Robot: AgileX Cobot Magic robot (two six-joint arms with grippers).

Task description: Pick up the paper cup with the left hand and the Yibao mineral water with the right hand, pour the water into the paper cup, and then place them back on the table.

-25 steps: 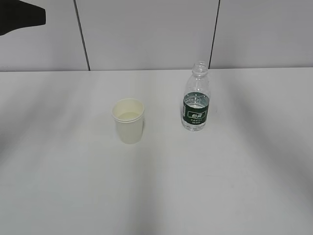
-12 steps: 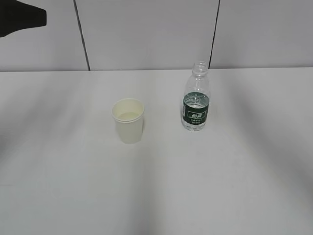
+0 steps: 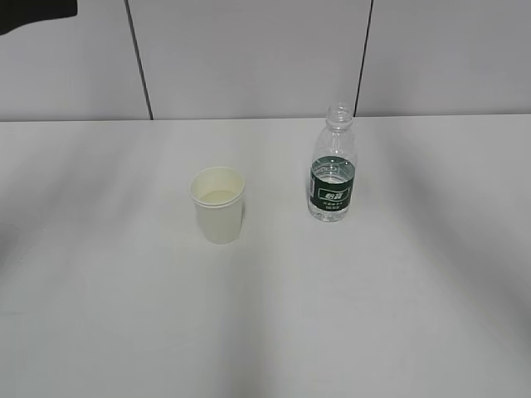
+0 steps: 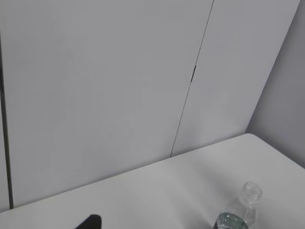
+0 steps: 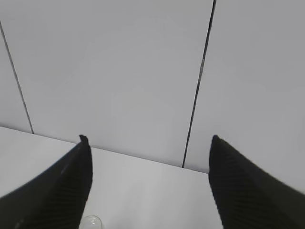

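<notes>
- Black ribbed fingers [image 5: 57, 191] of the right hand [image 5: 147, 183] spread wide at the lower frame edge, holding nothing.
- Left hand [image 3: 37, 12]: a dark shape cut off at upper left; its opening cannot be told.
- Cream tapered paper cup [image 3: 218, 205], rolled rim, stands mid-worktop [image 3: 265, 332].
- Clear ribbed uncapped Yibao mineral water [image 3: 333, 163], green-labelled, stands upright, apart to its right.

The left hand [image 3: 33, 12] has pulled further up out of view
</notes>
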